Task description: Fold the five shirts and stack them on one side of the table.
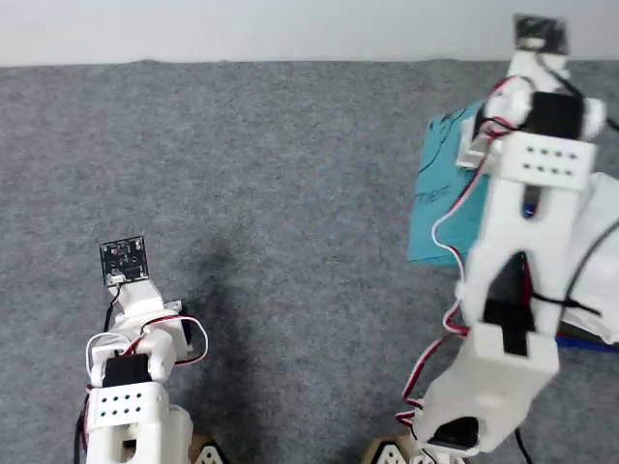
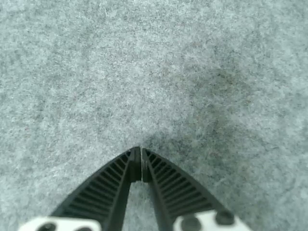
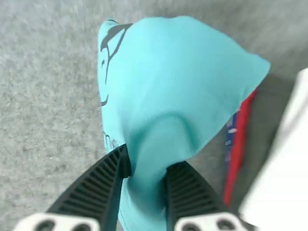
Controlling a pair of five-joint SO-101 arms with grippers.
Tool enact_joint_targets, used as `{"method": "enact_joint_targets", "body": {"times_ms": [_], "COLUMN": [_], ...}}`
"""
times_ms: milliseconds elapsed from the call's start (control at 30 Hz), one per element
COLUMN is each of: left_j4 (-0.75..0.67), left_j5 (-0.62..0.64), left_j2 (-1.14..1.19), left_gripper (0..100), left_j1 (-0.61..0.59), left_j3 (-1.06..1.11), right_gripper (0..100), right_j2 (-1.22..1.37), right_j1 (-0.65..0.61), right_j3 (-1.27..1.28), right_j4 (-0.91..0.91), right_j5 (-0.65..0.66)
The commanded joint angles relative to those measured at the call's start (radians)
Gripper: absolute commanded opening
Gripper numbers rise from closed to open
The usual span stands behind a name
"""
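Gripping a raised fold of the teal shirt, the right gripper has its two black ribbed fingers clamped on the cloth, one on each side, parted only by the thickness of the fabric pinched between them. Beyond the fingertips the shirt swells into a rounded hump, with dark printed lines on the portion farthest from the gripper and along one edge. Just beside the gripper, on the side away from the bare felt, a strip of red and blue fabric shows past the teal shirt's edge, and white fabric lies next to that strip; whether the teal shirt rests on the red and blue fabric cannot be determined. Seen from above, the teal shirt lies partly under the right arm, with the white fabric on the arm's outer side. The left gripper is clenched, fingertips meeting with nothing between them, poised over the grey felt table cover, which extends ahead of it on all sides. The left arm stands well apart from the shirts.
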Motion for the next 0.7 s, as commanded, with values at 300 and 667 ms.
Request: {"method": "enact_joint_targets", "body": {"times_ms": [300, 667], "left_j4": [-0.021, -0.021], "left_j5": [0.006, 0.006], "left_j2": [-0.008, -0.008], "left_gripper": [2, 2], "left_j1": [-0.002, -0.002], "left_j3": [-0.005, -0.005], "right_gripper": [0.9, 0.9], "right_j2": [-0.216, -0.202], "right_j1": [0.226, 0.401], "right_j3": [-0.008, -0.006], "right_j4": [0.041, 0.041], "right_j5": [0.183, 0.264]}}
